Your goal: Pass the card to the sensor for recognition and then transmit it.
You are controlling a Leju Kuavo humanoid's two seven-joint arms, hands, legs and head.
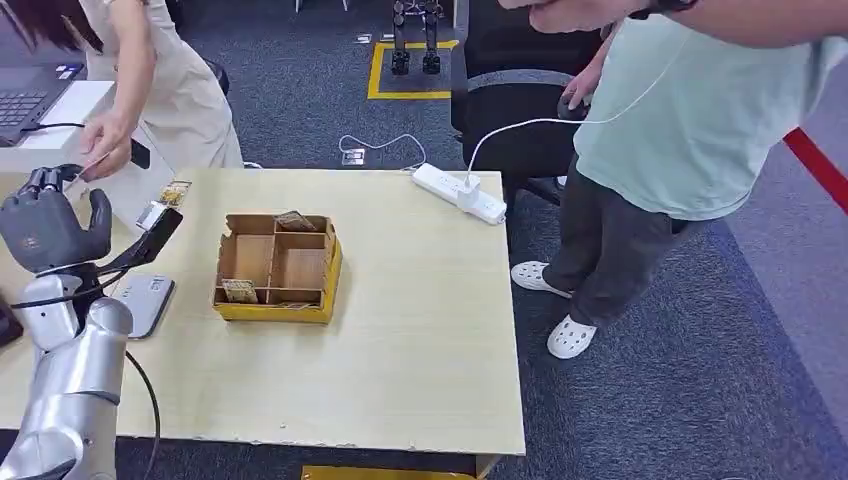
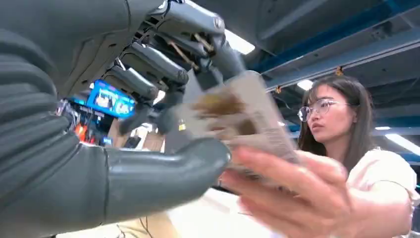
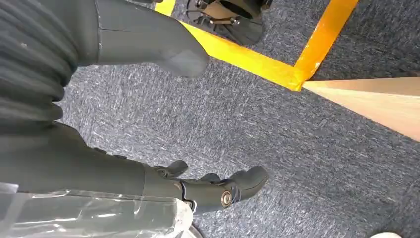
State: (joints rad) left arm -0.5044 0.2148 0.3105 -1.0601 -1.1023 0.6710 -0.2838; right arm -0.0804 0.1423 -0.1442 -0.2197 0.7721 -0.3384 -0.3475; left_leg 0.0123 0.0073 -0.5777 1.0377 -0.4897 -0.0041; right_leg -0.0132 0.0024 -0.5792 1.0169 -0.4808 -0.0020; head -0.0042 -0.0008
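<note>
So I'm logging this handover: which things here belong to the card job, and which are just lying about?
Part of the job:
card, in the left hand as a person's hand takes it
sensor
divided box holding cards

Lying about:
power strip
laptop
right hand, hanging open over the carpet

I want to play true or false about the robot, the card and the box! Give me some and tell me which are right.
1. The robot's left hand has a card at its fingers. True.
2. A person's hand is touching that card. True.
3. The yellow box sits on the carpet. False: it sits on the wooden table.
4. The right hand holds a card too. False: it hangs over the carpet holding nothing.
5. The white power strip lies on the table. True.
</note>
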